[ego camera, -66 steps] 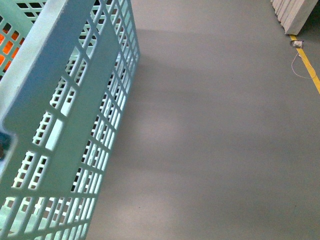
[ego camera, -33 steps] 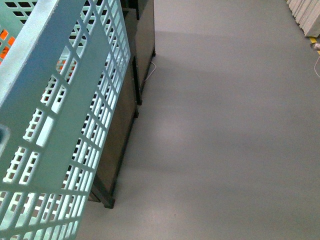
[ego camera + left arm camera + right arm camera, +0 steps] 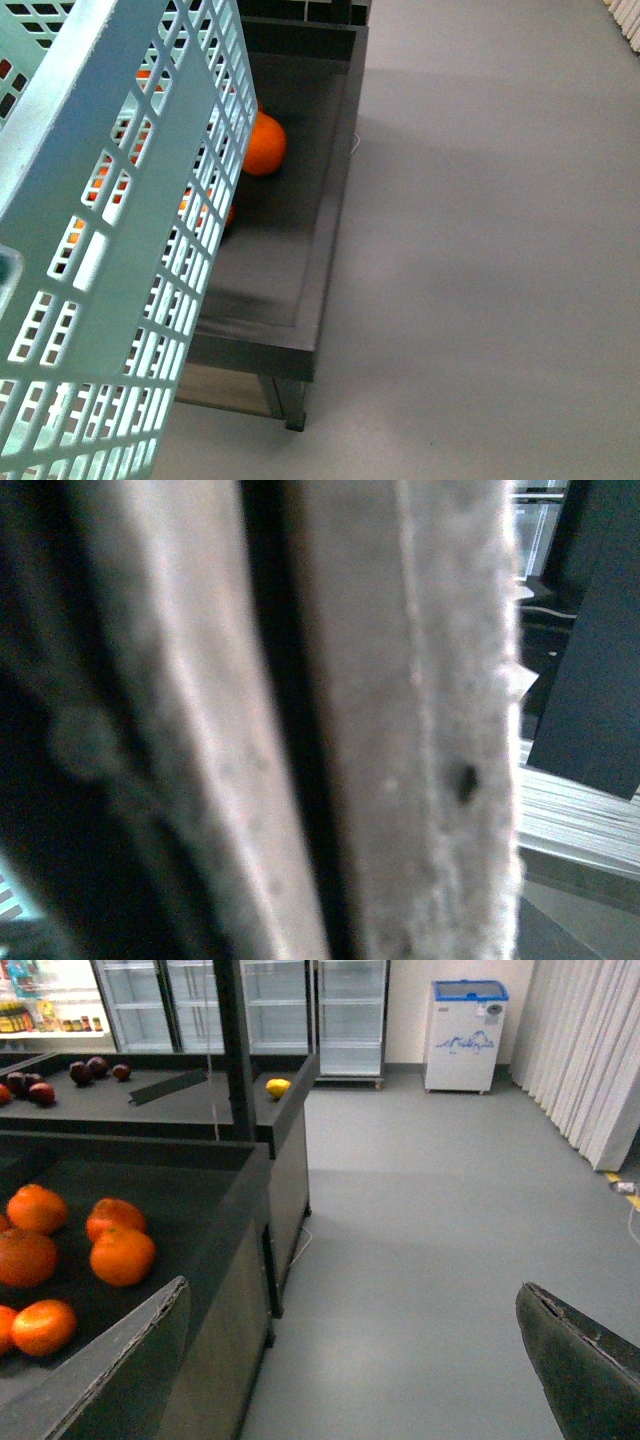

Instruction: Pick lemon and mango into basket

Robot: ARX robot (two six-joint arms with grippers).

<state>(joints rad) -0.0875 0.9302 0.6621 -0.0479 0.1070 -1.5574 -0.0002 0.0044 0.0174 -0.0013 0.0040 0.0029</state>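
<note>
Aqua plastic fills the near left of the front view: the basket hangs tilted on the left arm's side, off to the left of the right pincer, whose two dark fingers stand wide apart with nothing between them. The left pincer's state I cannot tell, since its wrist view shows only a blurred pale surface. A second ago only bare floor lay beside the basket, and half a second ago a dark stand's edge had come in. Now a dark tabletop with an orange sits just beyond the basket wall, so the robot seems to be swinging round to the fruit display. More oranges lie close beside the right pincer. Well ahead of it, on a farther tabletop, rests one yellow fruit, lemon or mango, too small to tell. Picking, I judge, has not begun.
</note>
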